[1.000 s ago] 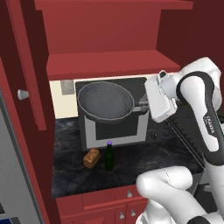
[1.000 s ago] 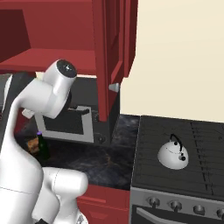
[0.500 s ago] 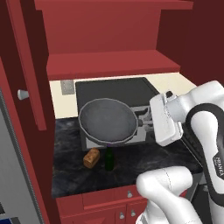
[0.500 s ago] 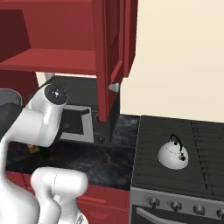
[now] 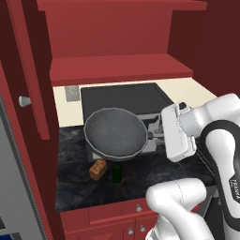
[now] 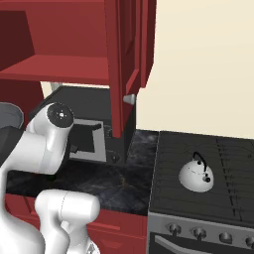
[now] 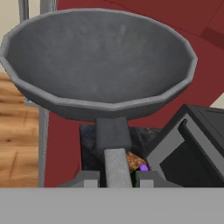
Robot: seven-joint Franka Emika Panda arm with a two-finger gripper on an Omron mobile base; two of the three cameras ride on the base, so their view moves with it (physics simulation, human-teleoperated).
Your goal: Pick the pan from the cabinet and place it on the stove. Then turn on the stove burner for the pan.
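Item: pan (image 5: pixel 115 133), handle clenched in our gripper (image 7: pixel 116 177). Now lowered clear of the cabinet (image 5: pixel 122 70); we next carry it toward three o'clock, to the stove (image 6: pixel 208 171).

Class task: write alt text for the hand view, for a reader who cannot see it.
A dark grey pan is held by its handle in the shut gripper, its bowl tilted toward the camera. Behind it are red cabinet panels and, at lower right, a black microwave.
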